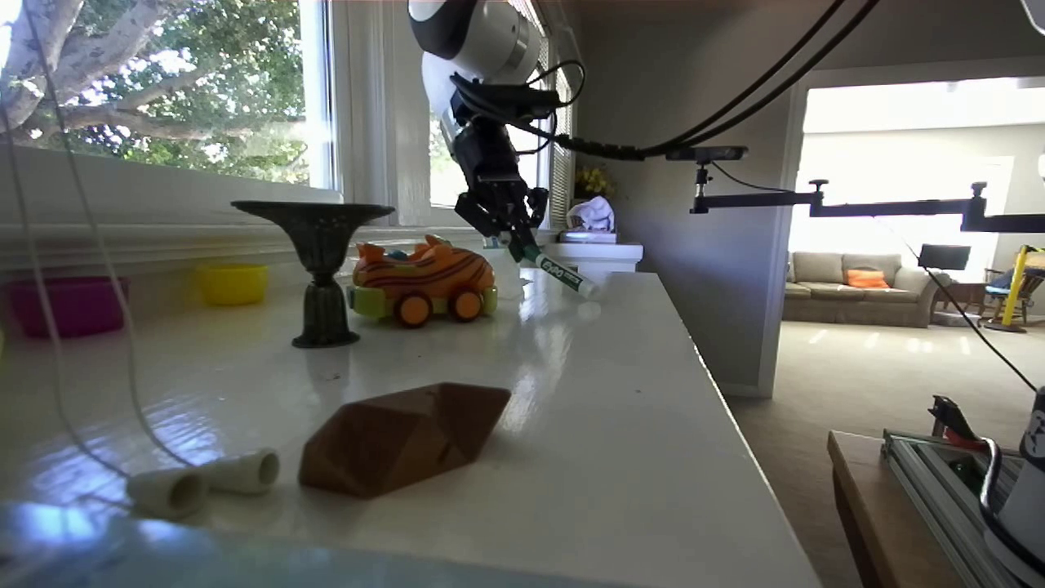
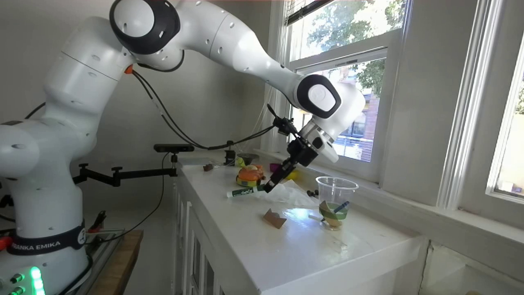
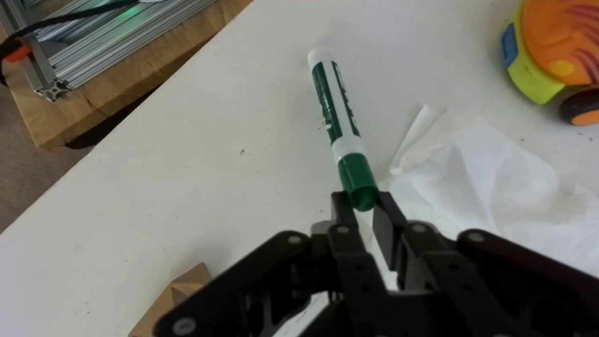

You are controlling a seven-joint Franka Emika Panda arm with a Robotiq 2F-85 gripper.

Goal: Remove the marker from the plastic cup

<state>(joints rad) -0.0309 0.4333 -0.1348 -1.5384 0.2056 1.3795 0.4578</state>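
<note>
The green marker (image 1: pixel 562 273), with a white barrel end, is in my gripper (image 3: pixel 362 199). The fingers are shut on its green cap end. It also shows in the wrist view (image 3: pixel 338 105) and in an exterior view (image 2: pixel 245 191). Its white end points away from the fingers, low over the white counter; I cannot tell whether it touches. The clear plastic cup (image 2: pixel 337 190) stands upright to the right of the gripper in an exterior view, apart from it. A dark blue pen-like stick (image 2: pixel 341 207) leans in or behind the cup. The cup is out of the wrist view.
A crumpled white tissue (image 3: pixel 482 178) lies beside the gripper. An orange toy car (image 1: pixel 424 273) and a black funnel-shaped stand (image 1: pixel 322 269) are along the counter. Brown faceted pieces (image 2: pixel 274 218) (image 1: pixel 404 437) lie on it. The window wall and the counter's edge (image 1: pixel 718 392) bound the space.
</note>
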